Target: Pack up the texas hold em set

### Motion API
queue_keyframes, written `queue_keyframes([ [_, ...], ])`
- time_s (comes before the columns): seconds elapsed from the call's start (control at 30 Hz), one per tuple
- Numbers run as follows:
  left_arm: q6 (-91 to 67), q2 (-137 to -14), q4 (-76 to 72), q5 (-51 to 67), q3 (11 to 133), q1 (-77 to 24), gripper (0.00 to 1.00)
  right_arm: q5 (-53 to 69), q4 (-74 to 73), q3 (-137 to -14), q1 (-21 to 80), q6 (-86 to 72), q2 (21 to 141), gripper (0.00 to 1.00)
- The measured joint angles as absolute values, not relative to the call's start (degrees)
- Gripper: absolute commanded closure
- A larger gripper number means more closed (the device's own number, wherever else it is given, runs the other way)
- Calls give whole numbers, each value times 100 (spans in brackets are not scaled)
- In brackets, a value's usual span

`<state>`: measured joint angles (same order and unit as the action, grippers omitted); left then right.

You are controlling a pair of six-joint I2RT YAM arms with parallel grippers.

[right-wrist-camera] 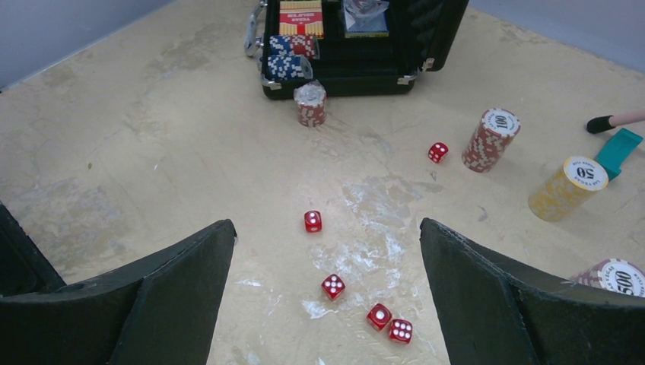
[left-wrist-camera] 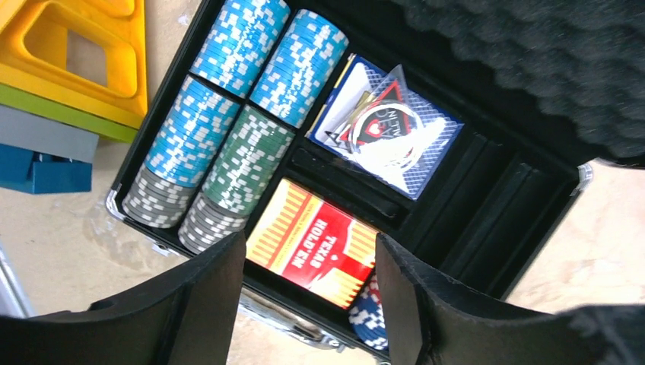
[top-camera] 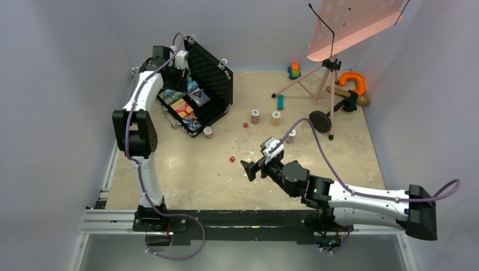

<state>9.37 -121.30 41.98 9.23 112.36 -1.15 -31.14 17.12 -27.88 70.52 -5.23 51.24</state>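
The black briefcase (top-camera: 217, 84) stands open at the back left, its foam lid upright. Inside are rows of blue, green and grey chips (left-wrist-camera: 228, 114), a blue card deck (left-wrist-camera: 384, 125) and the orange-red card box (left-wrist-camera: 323, 251). My left gripper (top-camera: 176, 76) hovers open and empty over the card box (left-wrist-camera: 308, 245). My right gripper (top-camera: 251, 168) is open and empty well above the table, with several red dice (right-wrist-camera: 332, 286) between and just beyond its jaws (right-wrist-camera: 327, 228). Another die (right-wrist-camera: 437, 152) lies near a red chip stack (right-wrist-camera: 492, 139). Other loose stacks are a yellow one (right-wrist-camera: 569, 188), one by the case (right-wrist-camera: 310, 103) and one at the right edge (right-wrist-camera: 620, 275).
A pink music stand (top-camera: 339, 22) on a tripod occupies the back right, with an orange clamp (top-camera: 353, 82) and a wooden piece (top-camera: 350, 99) beside it. Toy blocks (top-camera: 293, 70) and a teal block (top-camera: 280, 101) lie at the back. A yellow toy (left-wrist-camera: 91, 53) sits beside the case.
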Motion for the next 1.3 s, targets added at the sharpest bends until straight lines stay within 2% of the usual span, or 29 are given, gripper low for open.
queue_keyframes([
  [0.27, 16, -11034, 3594, 1219, 10202, -113, 25, -3503, 1435, -2766, 6838, -836, 4862, 5],
  [0.47, -449, -9483, 3253, 1201, 9100, -113, 25, -3109, 703, -2932, 5544, -1306, 4954, 7],
  [0.7, -1046, -6976, 3242, 1129, 7266, -115, 25, -2596, -355, -3623, 4147, -1741, 5531, 9],
  [0.9, -1170, -5570, 3343, 1173, 6082, -115, 23, -2106, -910, -4080, 3033, -1909, 6169, 14],
  [1.07, -1151, -4952, 3514, 1173, 5293, -117, 23, -1533, -1063, -4285, 2322, -1914, 6882, 17],
  [1.3, -1146, -4980, 3492, 1363, 5282, -117, 22, -1380, -1291, -4696, 2270, -1876, 7765, 20],
])
